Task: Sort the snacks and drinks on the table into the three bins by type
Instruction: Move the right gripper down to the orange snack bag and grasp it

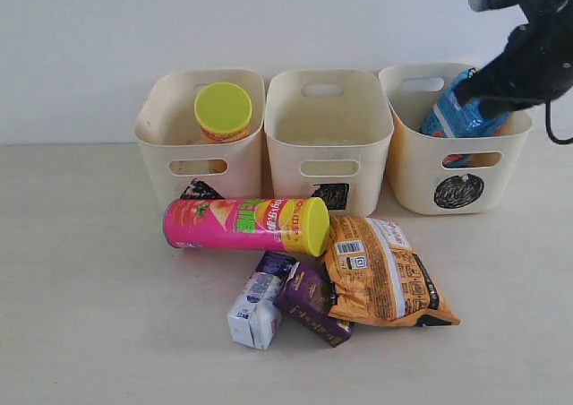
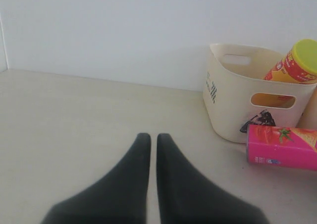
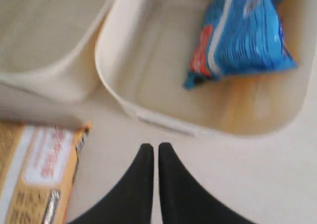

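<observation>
The blue bag (image 1: 457, 114) was found lying inside the circle-marked bin (image 1: 407, 168), while the right gripper (image 3: 151, 152) was held above, near that bin's rim, its jaws pressed together and empty. The yellow-red can (image 1: 223, 111) was stood in the triangle-marked bin (image 1: 157, 141); the pink-green can (image 1: 237, 224) was laid on its side on the table (image 1: 89, 288) before the bins, with the orange-brown bag (image 1: 385, 275), the white and blue carton (image 1: 255, 311) and the dark purple carton (image 1: 309, 302) clustered just in front. The left gripper (image 2: 149, 140) was held well above bare table, its jaws closed on nothing.

Left hand (image 2: 153, 137), right hand (image 3: 152, 147): closed, empty.
</observation>
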Motion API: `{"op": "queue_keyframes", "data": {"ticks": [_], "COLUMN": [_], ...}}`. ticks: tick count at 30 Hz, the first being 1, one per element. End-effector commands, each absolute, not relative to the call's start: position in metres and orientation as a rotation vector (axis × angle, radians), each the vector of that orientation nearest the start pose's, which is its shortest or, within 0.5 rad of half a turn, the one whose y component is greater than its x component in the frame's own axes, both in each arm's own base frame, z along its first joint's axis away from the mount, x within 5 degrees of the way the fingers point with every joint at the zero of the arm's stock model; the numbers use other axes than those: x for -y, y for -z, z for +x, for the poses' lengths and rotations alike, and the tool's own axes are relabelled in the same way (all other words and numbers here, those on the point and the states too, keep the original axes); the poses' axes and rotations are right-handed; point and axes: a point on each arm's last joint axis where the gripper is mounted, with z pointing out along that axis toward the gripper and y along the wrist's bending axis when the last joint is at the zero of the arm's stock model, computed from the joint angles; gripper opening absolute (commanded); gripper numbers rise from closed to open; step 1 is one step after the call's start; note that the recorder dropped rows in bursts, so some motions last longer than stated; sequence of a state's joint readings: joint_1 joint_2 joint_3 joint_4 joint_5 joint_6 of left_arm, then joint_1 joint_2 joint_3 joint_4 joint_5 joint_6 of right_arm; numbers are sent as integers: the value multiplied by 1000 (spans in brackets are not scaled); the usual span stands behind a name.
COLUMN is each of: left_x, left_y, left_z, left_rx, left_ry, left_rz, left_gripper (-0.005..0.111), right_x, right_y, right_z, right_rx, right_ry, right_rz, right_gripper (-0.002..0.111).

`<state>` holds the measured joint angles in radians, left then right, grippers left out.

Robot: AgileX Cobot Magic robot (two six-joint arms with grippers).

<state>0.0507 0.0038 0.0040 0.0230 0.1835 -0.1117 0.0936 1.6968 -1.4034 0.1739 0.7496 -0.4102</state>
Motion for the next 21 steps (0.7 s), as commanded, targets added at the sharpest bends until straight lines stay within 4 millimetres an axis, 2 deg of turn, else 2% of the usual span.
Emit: {"op": "queue_keyframes", "data": {"ticks": [1, 3, 5, 7, 11, 16, 21], "left_x": [-3, -3, -3, -3, -3, -3, -3], "left_y": [-197, -197, -197, -197, -197, -197, -197], "left_z": [56, 56, 56, 56, 56, 56, 56], "left_rx": [-1656, -1656, -1656, -1656, -1656, -1656, -1656], "left_ry": [35, 35, 35, 35, 35, 35, 35], "left_rz": [-126, -126, -126, -126, -126, -126, -126], "left_gripper": [4, 4, 4, 4, 4, 4, 4], "right_x": [-32, -31, -37, -50, -89, -121, -143], "right_y": [-288, -284, -281, -277, -265, -247, -227], "right_z": [342, 334, 329, 322, 303, 281, 253], "right_rx": [-2805, -2910, -2916, -2907, -2835, -2817, -2823], "right_ry": [48, 44, 49, 42, 40, 51, 65], "right_rz": [-607, -660, -683, -795, -1167, -1372, -1540], "right_gripper": [0, 0, 0, 0, 0, 0, 0]}}
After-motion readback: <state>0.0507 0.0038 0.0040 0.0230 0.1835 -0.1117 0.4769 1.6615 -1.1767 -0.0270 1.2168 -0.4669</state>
